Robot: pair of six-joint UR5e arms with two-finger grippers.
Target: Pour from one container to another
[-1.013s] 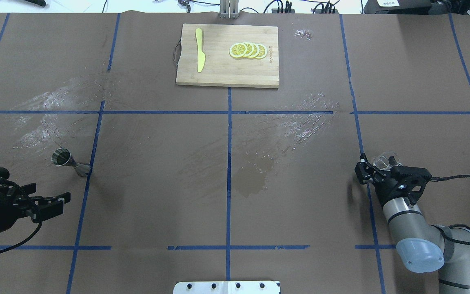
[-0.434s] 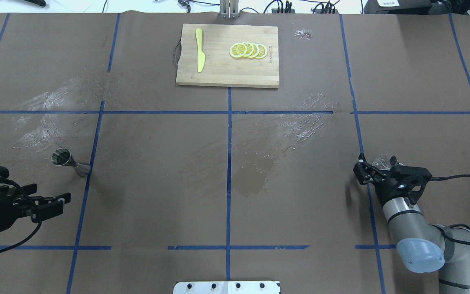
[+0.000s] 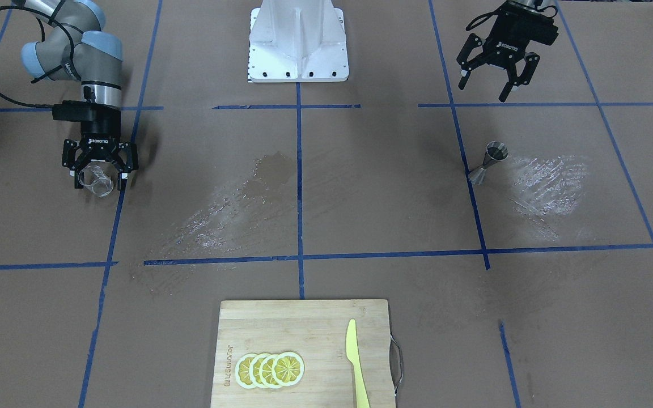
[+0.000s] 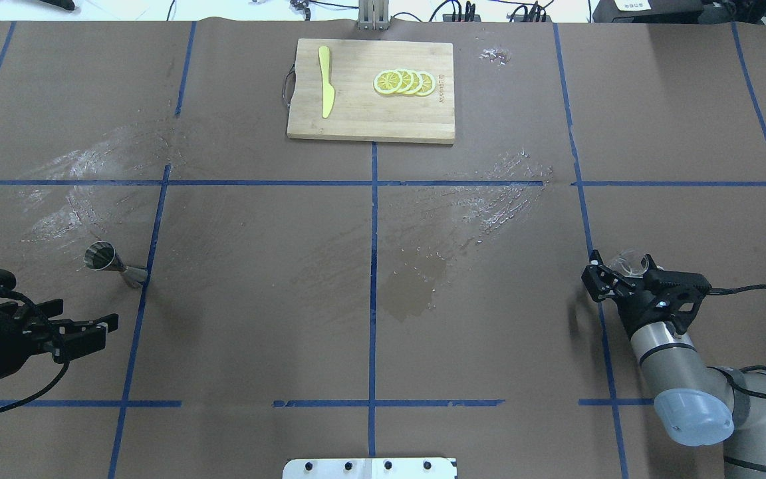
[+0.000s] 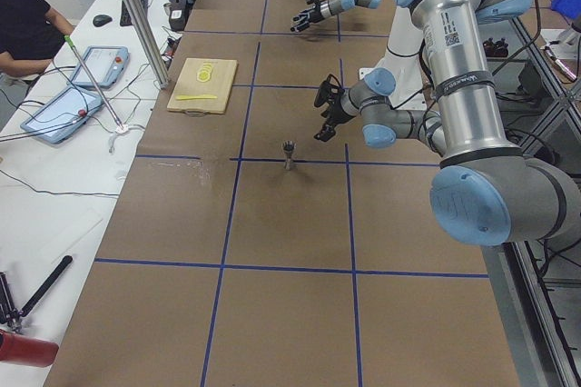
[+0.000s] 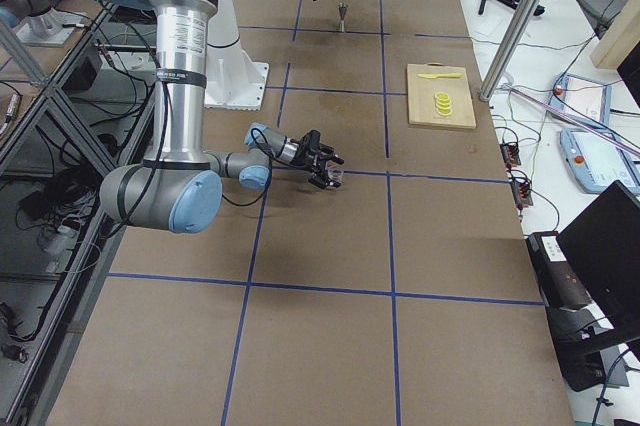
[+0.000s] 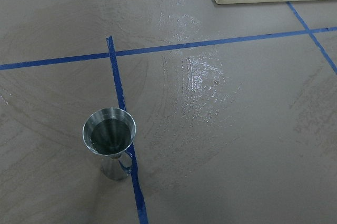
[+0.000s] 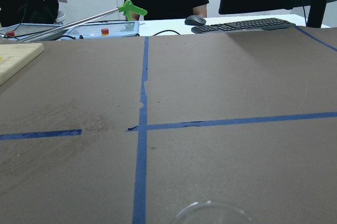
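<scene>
The clear glass cup (image 3: 95, 182) stands on the brown table at the robot's right side, also seen as the glass cup (image 4: 629, 261) from overhead. My right gripper (image 3: 100, 177) is open, low over the table, its fingers on either side of the cup; only the cup's rim (image 8: 210, 214) shows at the bottom of the right wrist view. The metal jigger (image 4: 114, 265) stands upright on a blue tape line at the left, and the jigger (image 7: 110, 145) holds dark liquid. My left gripper (image 4: 107, 330) hangs open and empty, short of the jigger on the robot's side.
A wooden cutting board (image 4: 370, 126) with lemon slices (image 4: 404, 82) and a yellow knife (image 4: 325, 81) lies at the far middle. Wet smears (image 4: 489, 199) and a damp patch (image 4: 413, 289) mark the table's centre, with more near the jigger. The robot's base plate (image 4: 370, 468) is at the near edge.
My right gripper has barely moved, and the glass cup stays about where it was. The left arm has barely moved.
</scene>
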